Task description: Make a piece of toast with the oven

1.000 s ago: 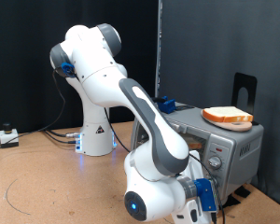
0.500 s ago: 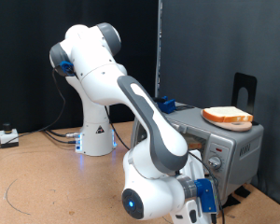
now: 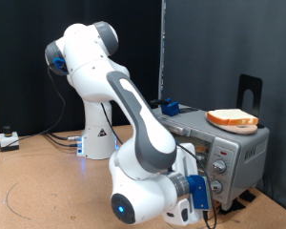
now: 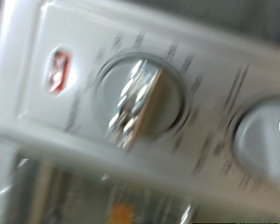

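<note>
Chrome knob (image 4: 137, 101) on the oven (image 3: 224, 153) fills my wrist view, blurred; my gripper (image 3: 198, 191) is open, not clenched.

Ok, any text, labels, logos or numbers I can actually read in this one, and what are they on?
None can be read.
Red badge on the oven panel: a logo, too blurred to read.
Markings around the chrome knob and the second knob: faint print, too blurred to read.
Oven front in the exterior view: too small to read.
The pincer itself does not show.
</note>
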